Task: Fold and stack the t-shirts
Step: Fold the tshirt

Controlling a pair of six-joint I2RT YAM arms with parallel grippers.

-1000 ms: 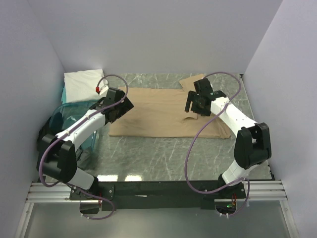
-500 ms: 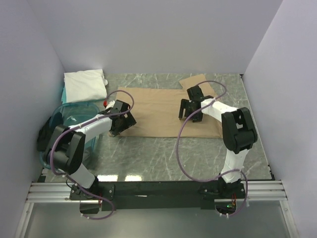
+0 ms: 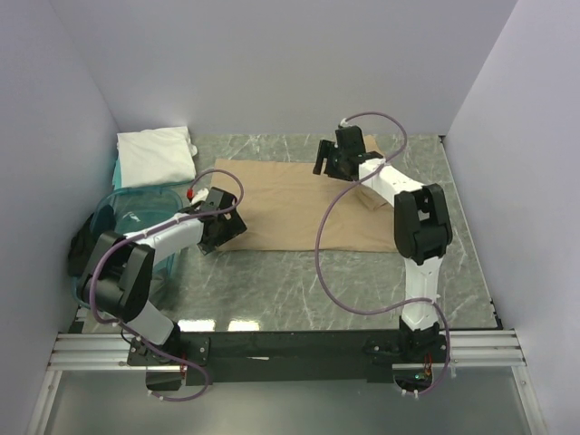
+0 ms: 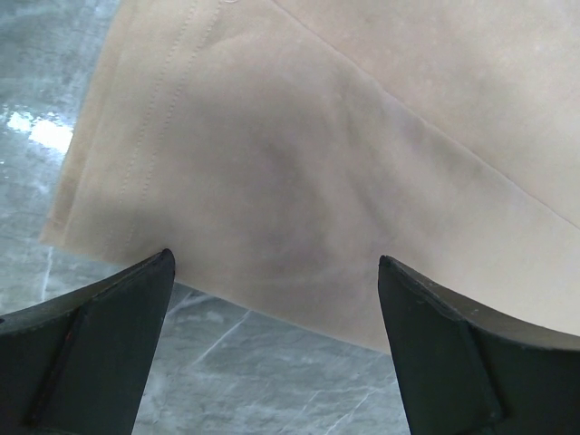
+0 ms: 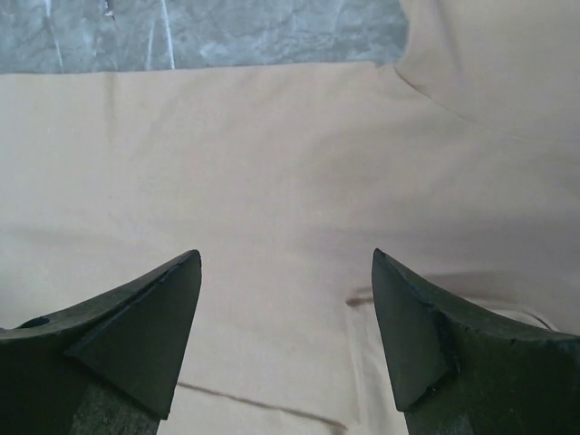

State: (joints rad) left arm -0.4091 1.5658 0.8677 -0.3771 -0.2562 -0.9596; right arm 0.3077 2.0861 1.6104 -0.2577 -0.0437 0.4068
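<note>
A tan t-shirt (image 3: 290, 204) lies spread mostly flat across the middle of the table; it also fills the left wrist view (image 4: 344, 154) and the right wrist view (image 5: 272, 172). A folded white t-shirt (image 3: 156, 154) lies at the back left. My left gripper (image 3: 225, 228) is open and empty, low over the tan shirt's near left corner, its jaws straddling the hem edge (image 4: 272, 313). My right gripper (image 3: 337, 161) is open and empty above the shirt's far edge near the collar and right sleeve.
A clear blue-green bin (image 3: 136, 217) stands at the left edge, under the left arm. White walls enclose the table on the left, back and right. Bare grey marble table (image 3: 299, 281) shows in front of the shirt.
My right gripper moved from the middle of the tan shirt to its far edge. My left gripper shifted slightly along the near left corner. The shirt's right end now lies further inward.
</note>
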